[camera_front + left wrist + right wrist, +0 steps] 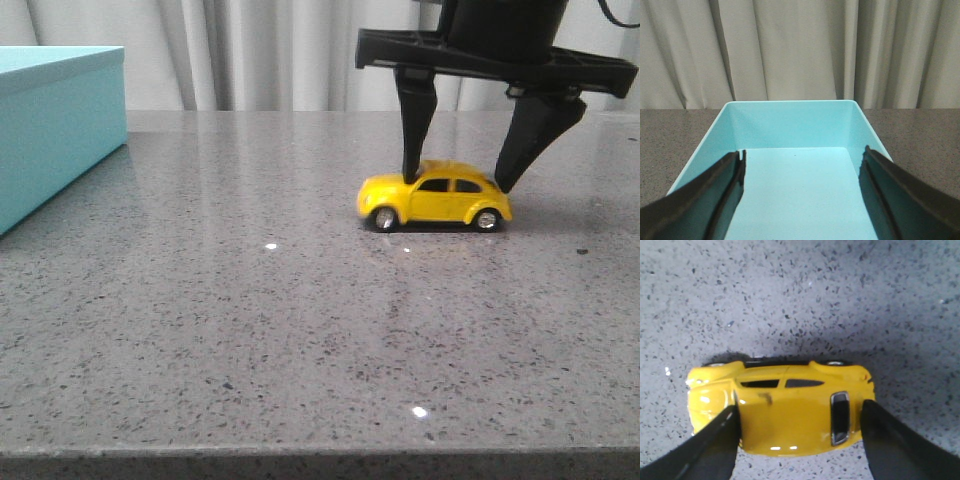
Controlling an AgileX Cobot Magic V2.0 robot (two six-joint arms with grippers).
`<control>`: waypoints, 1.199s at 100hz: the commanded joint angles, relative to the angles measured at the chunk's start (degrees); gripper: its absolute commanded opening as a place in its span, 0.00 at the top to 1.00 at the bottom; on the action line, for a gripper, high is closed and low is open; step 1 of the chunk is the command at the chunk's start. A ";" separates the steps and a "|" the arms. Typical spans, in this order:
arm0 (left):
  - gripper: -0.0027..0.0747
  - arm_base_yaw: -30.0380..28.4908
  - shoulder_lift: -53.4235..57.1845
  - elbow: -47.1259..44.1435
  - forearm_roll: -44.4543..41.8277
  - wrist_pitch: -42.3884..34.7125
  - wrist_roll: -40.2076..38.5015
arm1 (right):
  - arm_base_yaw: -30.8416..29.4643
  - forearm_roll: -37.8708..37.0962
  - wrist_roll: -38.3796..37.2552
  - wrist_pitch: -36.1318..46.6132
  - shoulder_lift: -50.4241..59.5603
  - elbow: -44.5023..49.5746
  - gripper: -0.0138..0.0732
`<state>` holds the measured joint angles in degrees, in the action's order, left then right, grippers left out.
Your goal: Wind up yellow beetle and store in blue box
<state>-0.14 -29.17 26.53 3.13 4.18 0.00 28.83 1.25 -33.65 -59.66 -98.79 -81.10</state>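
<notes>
The yellow beetle (pixel 437 200) stands on its wheels on the grey speckled table, right of centre. My right gripper (pixel 455 185) comes down over it from above. One finger presses the front by the windscreen and the other the rear, so the car is held lengthwise. In the right wrist view the beetle (pixel 790 410) fills the gap of the right gripper (pixel 799 407), with both fingers touching it. The blue box (pixel 60 130) sits at the far left. My left gripper (pixel 803 152) hovers open over the blue box's (pixel 790 125) hollow inside, holding nothing.
The grey stone tabletop (pixel 250 330) stretches between box and car, its front edge near the bottom of the front view. Pale curtains (pixel 250 50) hang behind the table. The left arm does not show in the front view.
</notes>
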 commanded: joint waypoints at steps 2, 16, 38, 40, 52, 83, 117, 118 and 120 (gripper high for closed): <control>0.35 0.10 -0.53 2.00 0.46 -4.99 -0.31 | -0.16 -0.81 0.10 1.21 1.43 -1.68 0.26; 0.35 0.10 -0.53 2.00 0.46 -4.99 -0.31 | -0.25 -1.25 0.10 1.04 1.56 -1.68 0.26; 0.35 0.10 -0.53 2.00 0.46 -4.18 -0.31 | -2.95 -4.28 0.10 -2.59 2.53 -1.68 0.26; 0.35 0.10 -0.53 2.00 0.46 -3.79 -0.31 | -3.43 -4.33 0.10 -3.29 2.61 -1.68 0.26; 0.35 0.10 -0.53 2.00 0.46 -2.55 -0.31 | -6.56 -5.91 0.31 -7.64 2.65 -1.68 0.26; 0.35 0.10 -0.53 2.00 0.46 -2.44 -0.31 | -9.87 -17.50 0.64 -14.59 5.52 -1.57 0.26; 0.35 0.10 -0.53 2.00 0.46 -3.52 -0.31 | -8.52 -14.95 2.44 -10.37 13.48 -1.57 0.26; 0.35 0.10 -0.53 2.00 0.46 -3.54 -0.31 | -8.44 -14.79 2.59 -10.20 13.69 -1.57 0.26; 0.35 0.10 -0.53 2.00 0.46 -3.78 -0.31 | -8.15 -14.42 2.75 -9.55 14.26 -1.57 0.26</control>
<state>-0.14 -29.17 26.60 3.13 5.78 0.00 19.92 -13.25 -32.24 -70.16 -88.98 -81.50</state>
